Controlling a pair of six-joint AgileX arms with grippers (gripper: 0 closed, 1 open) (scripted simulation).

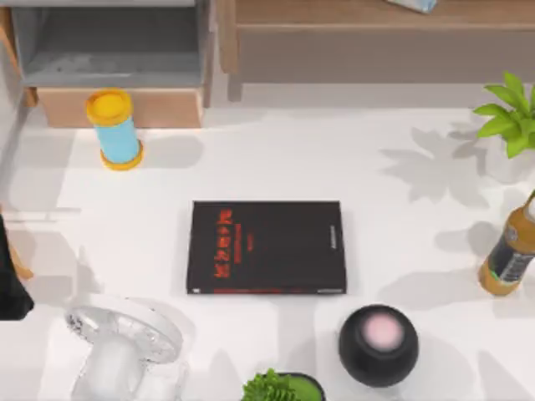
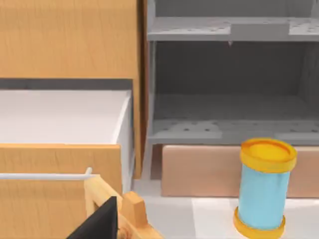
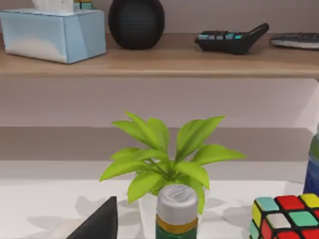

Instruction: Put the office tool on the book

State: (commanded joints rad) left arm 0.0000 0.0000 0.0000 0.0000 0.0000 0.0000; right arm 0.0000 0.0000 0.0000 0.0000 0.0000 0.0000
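**A black book in the middle, with lots of things around it**

The book lies flat in the middle of the white table; its red letters face up and the whole cover can be seen. There is open table on all four sides of the book; nothing touches it.

Behind it, to the left, a blue tube with yellow caps stands up straight, just in front of a grey and wood cabinet. A long wooden shelf runs along the back. At the front left is a clear fan; at the front right is a round black speaker, near the book's corner. A little green plant sits at the front edge between them. Far to the right are a leafy plant and a brown bottle, well apart from the book.

The left arm is a dark shape at the table's left edge. A dark bit of the left gripper shows in the left wrist view, looking at the cabinet and the blue tube; I cannot tell if it is open or closed.

A dark bit of the right gripper shows in the right wrist view, facing the leafy plant. A bottle cap is in front of that plant, and a colour cube is to one side. A tissue box and a calculator sit on the shelf behind. I cannot tell if this gripper is open or closed either.
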